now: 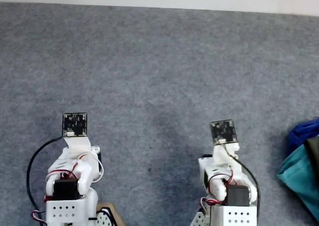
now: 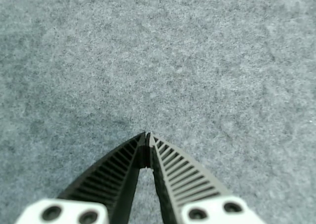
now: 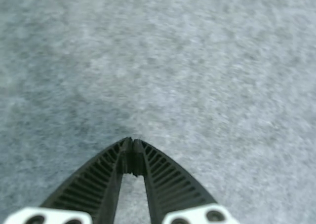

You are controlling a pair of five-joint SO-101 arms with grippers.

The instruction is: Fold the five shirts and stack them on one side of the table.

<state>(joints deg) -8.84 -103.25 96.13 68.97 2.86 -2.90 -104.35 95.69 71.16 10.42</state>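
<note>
Over grey mat (image 1: pixel 149 61), L end effector (image 2: pixel 148 135) & R end effector (image 3: pixel 132 140) both pinched together.

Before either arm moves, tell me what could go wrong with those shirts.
The shirts lie bunched and overlapping at one side of the table, so one grab may lift several together. The left claw and right claw are shut; reaching like that would likely just push cloth.

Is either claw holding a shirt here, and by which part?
Nothing is held. The left claw and the right claw are both shut on nothing over the grey table; the shirts lie heaped at the table's edge, touched by neither.
</note>
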